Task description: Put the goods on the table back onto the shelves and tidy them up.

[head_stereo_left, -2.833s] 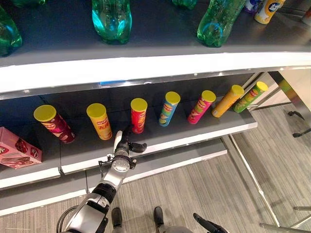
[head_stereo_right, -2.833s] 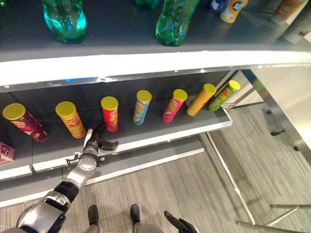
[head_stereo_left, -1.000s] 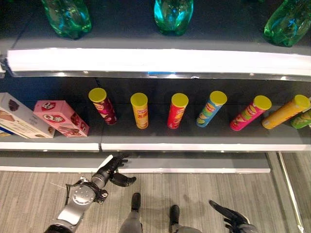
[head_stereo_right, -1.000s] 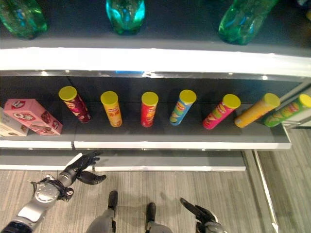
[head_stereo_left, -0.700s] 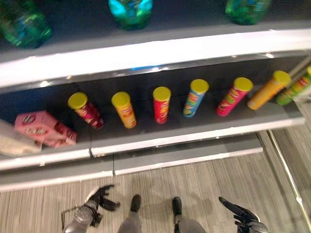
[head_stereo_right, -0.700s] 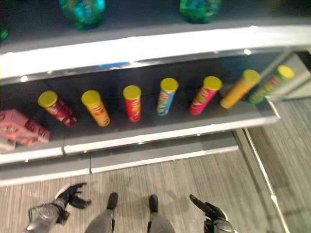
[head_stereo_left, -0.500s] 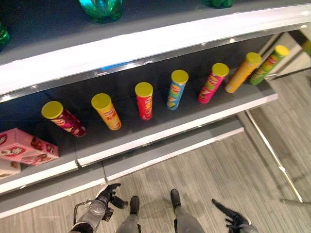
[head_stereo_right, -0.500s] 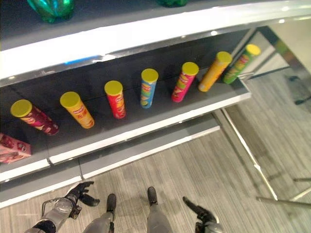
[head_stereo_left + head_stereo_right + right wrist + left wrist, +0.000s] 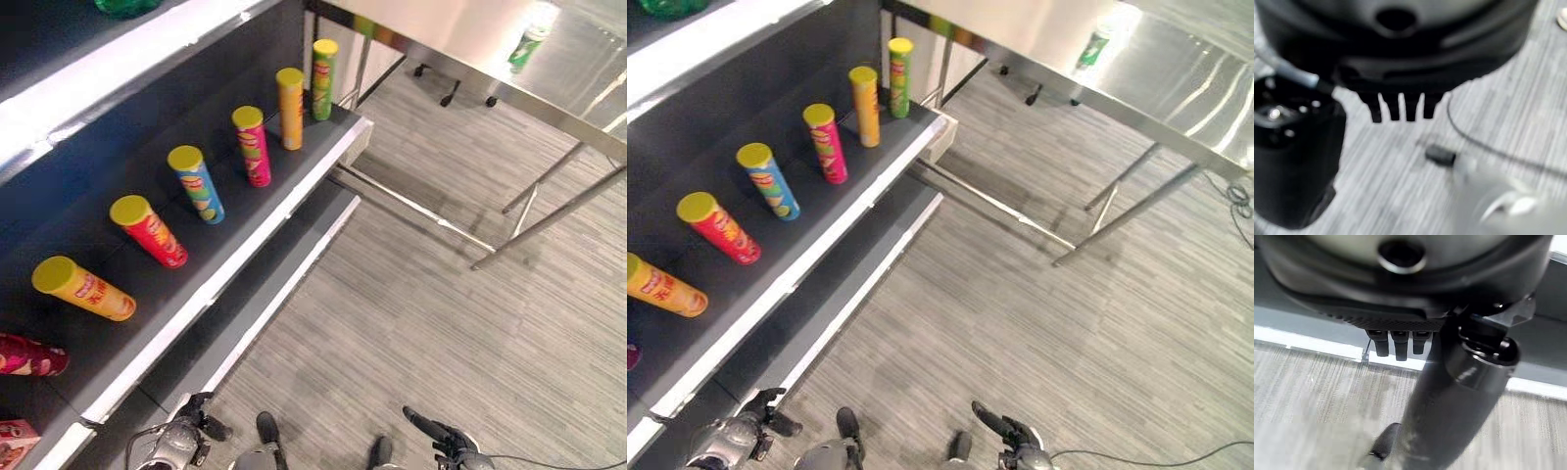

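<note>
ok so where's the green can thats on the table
The green can stands on the steel table at the eye views' upper right, alone, well away from the green can that ends the shelf row.

Both arms hang low; the left hand (image 9: 199, 414) and the right hand (image 9: 438, 439) hold nothing, fingers straight and relaxed

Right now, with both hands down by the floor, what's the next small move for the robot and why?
Probably step toward the steel table and reach for the green can standing on it. Both the left hand and right hand hang open and hold nothing, the cans on the shelf already stand in a row, and that can is off the shelf.
</note>
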You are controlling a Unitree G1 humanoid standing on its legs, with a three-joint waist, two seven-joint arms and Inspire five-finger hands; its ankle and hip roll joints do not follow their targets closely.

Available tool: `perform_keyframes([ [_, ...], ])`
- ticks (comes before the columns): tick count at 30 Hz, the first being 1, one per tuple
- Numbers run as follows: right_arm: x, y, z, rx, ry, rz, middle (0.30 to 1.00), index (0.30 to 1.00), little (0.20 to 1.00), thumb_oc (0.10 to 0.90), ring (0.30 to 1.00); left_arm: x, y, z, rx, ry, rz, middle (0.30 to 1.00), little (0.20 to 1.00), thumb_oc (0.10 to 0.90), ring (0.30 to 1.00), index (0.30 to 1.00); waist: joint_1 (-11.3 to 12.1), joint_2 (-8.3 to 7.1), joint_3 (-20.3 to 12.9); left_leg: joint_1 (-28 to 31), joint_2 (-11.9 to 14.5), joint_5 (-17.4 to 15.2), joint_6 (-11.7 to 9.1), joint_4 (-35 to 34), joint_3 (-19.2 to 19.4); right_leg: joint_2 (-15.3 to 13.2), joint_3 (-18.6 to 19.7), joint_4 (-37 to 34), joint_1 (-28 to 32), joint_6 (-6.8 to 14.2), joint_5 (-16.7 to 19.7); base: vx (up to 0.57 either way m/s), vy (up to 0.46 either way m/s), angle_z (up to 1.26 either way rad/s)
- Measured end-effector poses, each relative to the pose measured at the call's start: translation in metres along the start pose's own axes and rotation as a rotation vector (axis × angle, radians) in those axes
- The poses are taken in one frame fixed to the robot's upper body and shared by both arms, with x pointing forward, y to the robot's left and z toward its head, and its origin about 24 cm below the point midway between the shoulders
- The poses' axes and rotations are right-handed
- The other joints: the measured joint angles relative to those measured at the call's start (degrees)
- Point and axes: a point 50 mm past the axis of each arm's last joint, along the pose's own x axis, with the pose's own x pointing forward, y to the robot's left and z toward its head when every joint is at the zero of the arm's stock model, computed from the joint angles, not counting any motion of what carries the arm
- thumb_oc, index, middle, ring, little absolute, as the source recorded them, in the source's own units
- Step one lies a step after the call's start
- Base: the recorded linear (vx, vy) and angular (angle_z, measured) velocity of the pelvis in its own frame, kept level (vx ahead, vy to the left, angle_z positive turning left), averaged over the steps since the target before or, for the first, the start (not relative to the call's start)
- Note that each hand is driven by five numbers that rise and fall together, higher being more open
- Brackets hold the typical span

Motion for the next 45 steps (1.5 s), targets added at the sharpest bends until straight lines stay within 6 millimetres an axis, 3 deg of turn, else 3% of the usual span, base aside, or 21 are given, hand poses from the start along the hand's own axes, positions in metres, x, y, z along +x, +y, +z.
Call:
perform_keyframes([
  [2,-0.001,-0.005,-0.002,-0.005,0.000,-0.009,0.900,0.900,0.900,0.800,0.900,-0.002,-0.006,-0.009,-0.003,0.020,-0.024,0.900,0.900,0.800,0.900,0.900,-0.5,1.28,-0.9,0.7,2.7,2.3,-2.4,-1.5,-1.6,3.3,1.0,-0.1,0.2,-1.2,-1.2,0.08,-0.231,-0.14],
  [4,-0.004,-0.026,-0.016,-0.023,0.033,-0.061,0.900,0.900,0.900,0.800,0.900,-0.004,-0.022,-0.005,-0.006,0.007,-0.071,0.900,0.900,0.800,0.900,0.900,-0.9,3.12,-2.0,1.4,7.9,6.3,-5.5,-2.8,-6.9,8.9,1.0,1.0,0.2,-4.2,-3.3,0.05,-0.287,-0.11],
  [5,-0.004,-0.031,-0.018,-0.026,0.036,-0.073,0.900,0.900,0.900,0.800,0.900,-0.005,-0.025,-0.005,-0.009,0.005,-0.079,0.900,0.900,0.800,0.900,0.900,-1.3,3.44,-2.2,1.4,8.6,7.2,-6.1,-2.7,-7.7,9.8,1.2,1.3,0.2,-4.7,-3.9,0.02,-0.204,-0.09],
  [6,-0.004,-0.034,-0.018,-0.023,0.036,-0.081,0.900,0.900,0.900,0.800,0.900,-0.005,-0.027,-0.004,-0.016,0.002,-0.083,0.900,0.900,0.800,0.900,0.900,-1.8,3.45,-2.1,1.1,9.4,8.3,-7.4,-1.3,-9.4,10.6,1.9,2.2,-0.3,-6.3,-4.9,-0.01,-0.078,-0.28],
  [8,-0.004,-0.037,-0.011,-0.013,0.013,-0.089,0.900,0.900,0.900,0.800,0.900,-0.006,-0.027,-0.004,-0.028,-0.005,-0.085,0.900,0.900,0.800,0.900,0.900,-1.9,1.99,-2.0,1.1,9.4,13.5,-8.6,-0.9,-14.1,10.1,3.8,3.1,-0.8,-7.5,-4.7,0.02,-0.104,-0.38],
  [9,-0.004,-0.040,-0.009,-0.018,0.003,-0.094,0.900,0.900,0.900,0.800,0.900,-0.006,-0.029,-0.002,-0.042,-0.010,-0.091,0.900,0.900,0.800,0.900,0.900,-2.0,1.98,-1.9,0.8,8.9,13.4,-9.1,0.1,-15.9,10.3,4.5,3.0,-0.7,-8.1,-4.4,0.05,-0.033,-0.41],
  [10,-0.004,-0.043,-0.003,-0.032,-0.019,-0.104,0.900,0.900,0.900,0.800,0.900,-0.006,-0.033,0.003,-0.061,-0.024,-0.103,0.900,0.900,0.800,0.900,0.900,-1.7,0.91,-1.1,-0.5,4.0,6.6,-11.5,3.4,-24.9,8.9,6.5,2.1,-0.7,-9.3,-2.9,0.07,0.029,-0.64],
  [12,-0.002,-0.045,0.010,-0.036,-0.054,-0.110,0.900,0.900,0.900,0.800,0.900,-0.007,-0.039,0.004,-0.064,-0.025,-0.134,0.900,0.900,0.800,0.900,0.900,-1.1,1.13,-0.5,0.2,-1.2,4.5,-10.1,1.6,-27.8,8.4,7.9,0.9,-0.9,-9.3,-1.5,0.09,0.073,-0.62],
  [13,-0.003,-0.049,0.012,-0.038,-0.060,-0.119,0.900,0.900,0.900,0.800,0.900,-0.008,-0.042,0.006,-0.064,-0.029,-0.144,0.900,0.900,0.800,0.900,0.900,-1.3,2.14,-0.6,0.1,-3.0,3.5,-8.3,0.2,-28.5,8.8,8.5,-0.4,-0.4,-9.0,-1.2,0.06,0.090,-0.33],
  [14,-0.002,-0.051,0.016,-0.040,-0.067,-0.125,0.900,0.900,0.900,0.800,0.900,-0.009,-0.046,0.006,-0.067,-0.030,-0.153,0.900,0.900,0.800,0.900,0.900,-1.1,3.36,-0.3,1.2,-4.5,2.9,-6.6,-2.7,-28.1,9.6,8.9,-1.1,0.2,-9.1,-0.3,0.03,0.058,-0.29],
  [15,-0.002,-0.052,0.018,-0.041,-0.074,-0.128,0.900,0.900,0.900,0.800,0.900,-0.010,-0.049,0.004,-0.070,-0.024,-0.161,0.900,0.900,0.800,0.900,0.900,-1.3,4.62,-0.3,2.2,-4.7,2.9,-6.3,-4.6,-27.0,10.4,9.1,-1.1,0.5,-9.0,-0.2,0.05,0.098,-0.19],
  [16,-0.002,-0.047,0.018,-0.037,-0.077,-0.116,0.900,0.900,0.900,0.800,0.900,-0.009,-0.049,0.002,-0.071,-0.016,-0.159,0.900,0.900,0.800,0.900,0.900,-1.9,5.50,-0.2,2.8,-4.8,3.6,-2.0,-5.5,-26.6,10.8,9.0,-1.0,1.0,-8.3,-0.5,0.08,0.116,-0.04],
  [20,-0.001,-0.034,0.012,-0.021,-0.059,-0.089,0.900,0.900,0.900,0.800,0.900,-0.009,-0.047,-0.001,-0.062,0.006,-0.157,0.900,0.900,0.800,0.900,0.900,-2.2,5.16,-0.2,6.2,-5.7,5.1,-0.8,-10.7,-25.3,10.0,9.7,-1.1,1.5,-7.2,-1.1,0.08,0.089,-0.05],
  [26,-0.001,-0.018,-0.006,-0.008,0.005,-0.055,0.900,0.900,0.900,0.800,0.900,-0.009,-0.041,-0.011,-0.052,0.028,-0.140,0.900,0.900,0.800,0.900,0.900,-2.0,5.25,-0.3,6.7,-6.7,4.6,-0.1,-10.7,-24.4,8.9,10.5,-1.0,1.7,-6.7,-1.1,0.05,0.081,-0.06],
  [29,-0.002,-0.023,-0.012,0.027,0.037,-0.061,0.900,0.900,0.900,0.800,0.900,-0.010,-0.041,-0.021,-0.077,0.063,-0.139,0.900,0.900,0.800,0.900,0.900,-2.1,5.51,-1.6,7.1,-6.5,4.3,0.1,-10.7,-23.6,9.2,11.2,-1.1,1.8,-5.9,-1.7,0.02,0.034,-0.04],
  [32,-0.003,-0.026,-0.020,0.071,0.063,-0.074,0.900,0.900,0.900,0.800,0.900,-0.013,-0.046,-0.030,-0.277,0.110,-0.169,0.900,0.900,0.800,0.900,0.900,-2.4,4.67,-0.1,12.9,-6.7,3.4,-0.4,-10.7,-23.8,9.0,11.4,-1.1,7.6,-4.9,-2.9,0.08,0.061,0.03],
  [45,-0.008,-0.031,-0.041,0.076,0.117,-0.086,0.900,0.900,0.900,0.800,0.900,-0.019,-0.053,-0.047,-0.250,0.168,-0.183,0.900,0.900,0.800,0.900,0.900,-3.4,4.69,-3.6,13.3,-5.9,2.8,-0.4,-10.7,-23.1,9.7,12.5,-1.1,7.6,-5.3,-2.9,0.03,0.034,-0.04],
])
